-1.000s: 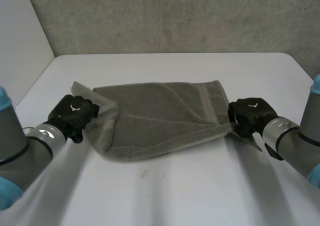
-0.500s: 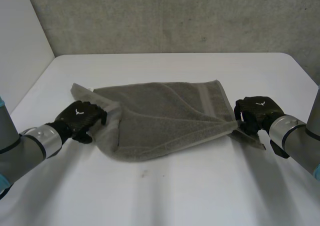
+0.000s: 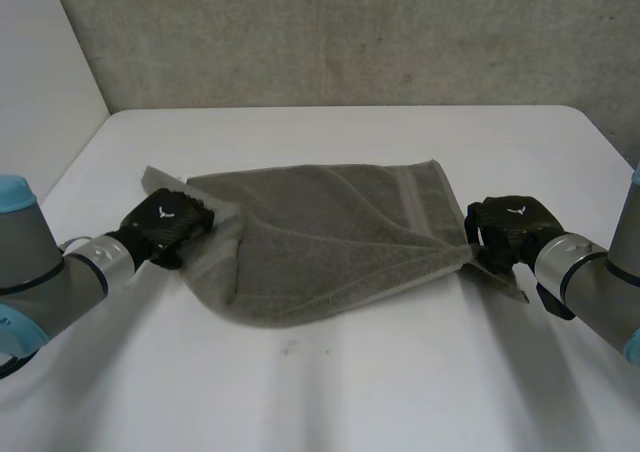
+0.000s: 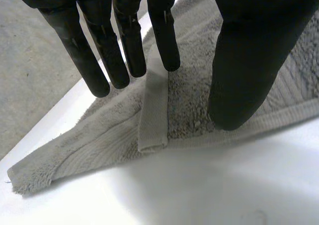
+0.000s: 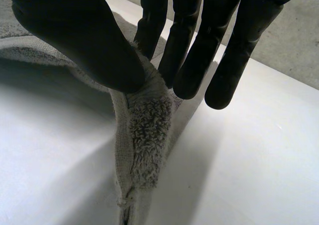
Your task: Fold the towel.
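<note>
Rough grey concrete wall [image 3: 330,32] is standing behind a white tabletop [image 3: 330,392], and a plain white panel [image 3: 40,62] is closing off the left side. The tabletop is smooth and matte, so cloth will probably be sliding on it easily.

A grey terry towel [image 3: 320,237] is lying across the middle of the tabletop. It is partly doubled over itself, with a diagonal crease crossing it and a flat hemmed band showing near its right end.

The left hand [image 3: 168,222] is sitting at the towel's left end, over a turned-in flap. In the left wrist view its fingers [image 4: 124,51] are reaching out straight above the cloth. Its thumb [image 4: 244,75] is touching the pile just inside the hemmed edge. Nothing is being gripped, so this hand is open. It seems to be placed there to pin that end flat.

The right hand [image 3: 508,230] is sitting at the towel's near right corner. In the right wrist view its thumb [image 5: 84,41] is squeezing the fluffy corner against a straight finger, and the cloth is rising off the tabletop in a ridge. This pinch is likely giving the robot a corner to carry across for the next fold, while the other end is being kept from dragging.
</note>
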Controlling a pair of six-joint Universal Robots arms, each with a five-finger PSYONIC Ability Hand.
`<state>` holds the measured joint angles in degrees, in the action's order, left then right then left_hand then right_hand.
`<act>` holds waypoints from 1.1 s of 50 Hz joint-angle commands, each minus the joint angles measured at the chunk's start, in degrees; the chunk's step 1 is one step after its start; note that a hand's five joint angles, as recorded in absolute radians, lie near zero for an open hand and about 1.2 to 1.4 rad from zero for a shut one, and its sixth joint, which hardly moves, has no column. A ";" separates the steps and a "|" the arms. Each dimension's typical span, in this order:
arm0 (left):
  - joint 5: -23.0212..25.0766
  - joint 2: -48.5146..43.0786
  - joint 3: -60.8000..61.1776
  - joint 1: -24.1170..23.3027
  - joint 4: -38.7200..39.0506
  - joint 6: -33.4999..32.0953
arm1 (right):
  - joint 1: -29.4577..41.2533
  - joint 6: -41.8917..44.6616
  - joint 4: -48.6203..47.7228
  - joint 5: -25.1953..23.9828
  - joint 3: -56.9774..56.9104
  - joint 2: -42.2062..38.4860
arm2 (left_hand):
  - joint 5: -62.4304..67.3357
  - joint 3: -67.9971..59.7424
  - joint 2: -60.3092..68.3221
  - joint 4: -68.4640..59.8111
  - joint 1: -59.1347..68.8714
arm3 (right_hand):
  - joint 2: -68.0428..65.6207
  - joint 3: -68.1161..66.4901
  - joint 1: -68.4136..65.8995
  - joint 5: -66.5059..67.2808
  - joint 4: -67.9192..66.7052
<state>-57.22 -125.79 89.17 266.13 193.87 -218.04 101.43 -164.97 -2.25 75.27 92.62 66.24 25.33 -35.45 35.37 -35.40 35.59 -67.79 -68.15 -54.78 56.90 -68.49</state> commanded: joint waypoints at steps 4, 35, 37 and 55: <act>-0.26 -1.82 -1.01 0.00 -0.07 -1.68 | -0.01 0.09 -0.30 0.05 -0.16 -0.68 | 7.69 -7.57 7.64 -7.62 7.42 | -12.21 -11.85 -25.22 13.10 -11.51; -1.58 6.17 -0.75 0.00 -7.28 -1.16 | -0.27 2.63 2.34 0.14 -3.59 2.31 | 44.67 -44.55 44.63 -44.60 44.41 | -12.21 -11.85 -25.22 13.10 -11.51; -1.49 5.74 0.21 0.00 -7.19 -1.68 | -0.09 2.72 2.34 0.14 -3.23 2.49 | 43.03 -42.91 42.98 -42.96 42.76 | -12.21 -11.85 -25.22 13.10 -11.51; -1.67 1.16 1.54 0.00 -7.28 -1.86 | 0.26 5.62 2.25 0.84 -2.09 -0.68 | 19.13 -19.01 19.09 -19.06 18.87 | -12.21 -11.85 -25.22 13.10 -11.51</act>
<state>-58.70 -124.43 90.28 266.13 186.59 -219.91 101.70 -159.76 0.10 76.06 90.31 65.85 40.18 -50.08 50.02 -50.15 50.13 -67.79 -68.15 -54.78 56.90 -68.49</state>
